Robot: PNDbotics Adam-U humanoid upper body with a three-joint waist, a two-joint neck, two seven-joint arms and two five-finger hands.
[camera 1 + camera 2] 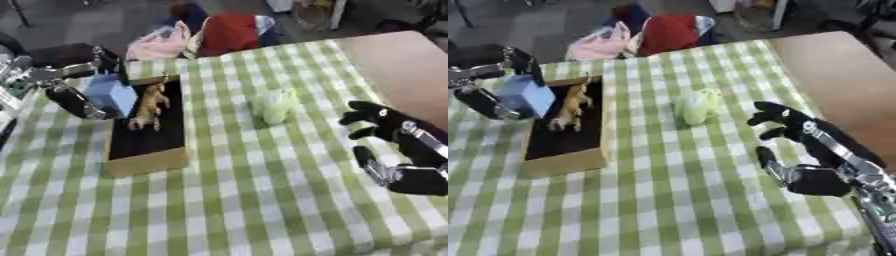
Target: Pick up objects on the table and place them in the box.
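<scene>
Blue block over the box, green toy waiting.

Left eye view: left hand (66,87) clasps a blue block (112,93) above the box (147,161), beside a tan animal figure (150,106). Right eye view: right hand (798,150) spread, empty, right of box; pale green toy (696,106) between, likely light, soft; grasp its middle.

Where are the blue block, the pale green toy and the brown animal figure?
blue block (112,95): left eye view, front face.
pale green toy (278,106): left eye view, body.
brown animal figure (150,106): left eye view, torso.

figurine (149,106) in box (149,160), toy (276,105) right (apart)
</scene>
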